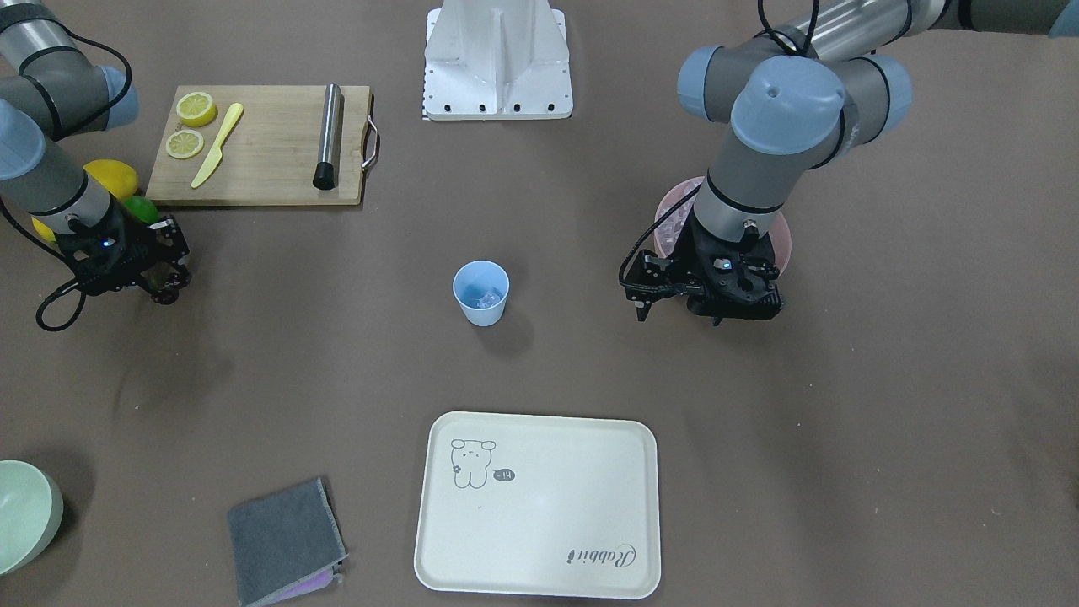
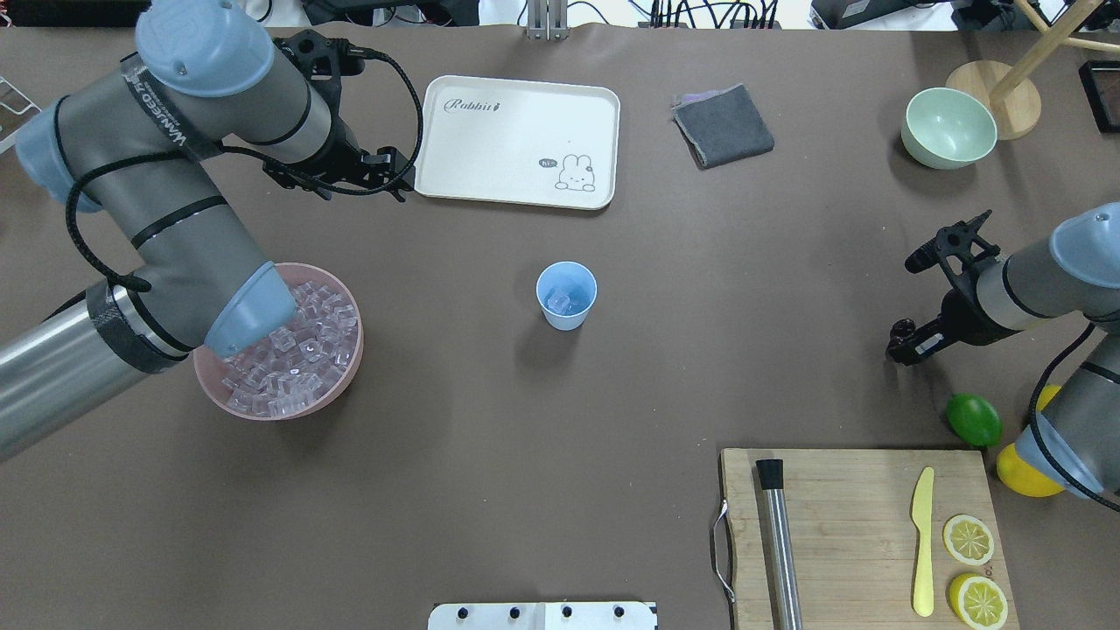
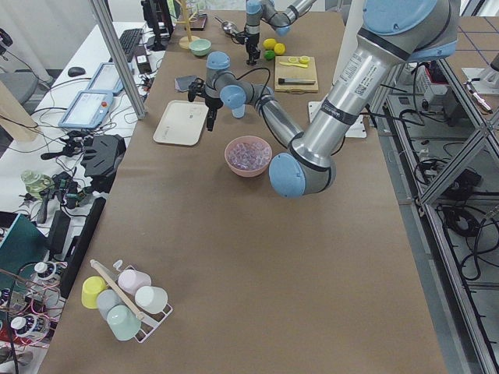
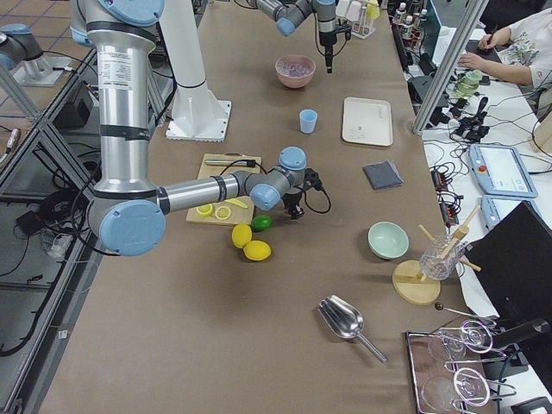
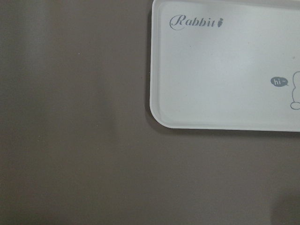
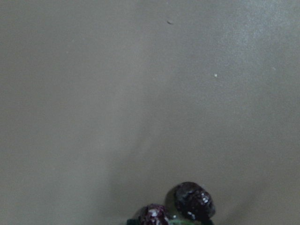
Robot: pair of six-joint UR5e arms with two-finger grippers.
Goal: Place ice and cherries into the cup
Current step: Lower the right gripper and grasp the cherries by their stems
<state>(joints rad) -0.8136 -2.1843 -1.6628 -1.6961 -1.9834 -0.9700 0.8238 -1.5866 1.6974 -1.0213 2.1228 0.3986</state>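
Brown tabletop (image 1: 843, 421) centres the cup (image 1: 482, 314), ice (image 2: 560, 303) inside; right jaws are closing on the cherries (image 6: 192, 201), likely for delivery; left jaws: open.

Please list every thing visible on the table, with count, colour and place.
light blue plastic cup: one, table centre, ice inside
clear ice cubes: many, colourless, in the pink bowl, robot's left
dark red cherries: two, lying at the right gripper
cream rabbit-print tray: one, far side
grey folded cloth: one, beside the tray
pale green bowl: one, far right
bamboo cutting board: one, near right; bears steel cylinder, yellow knife, two lemon slices
green lime: one, beside board
left gripper: black, near tray, jaws open
right gripper: black, closing on cherries
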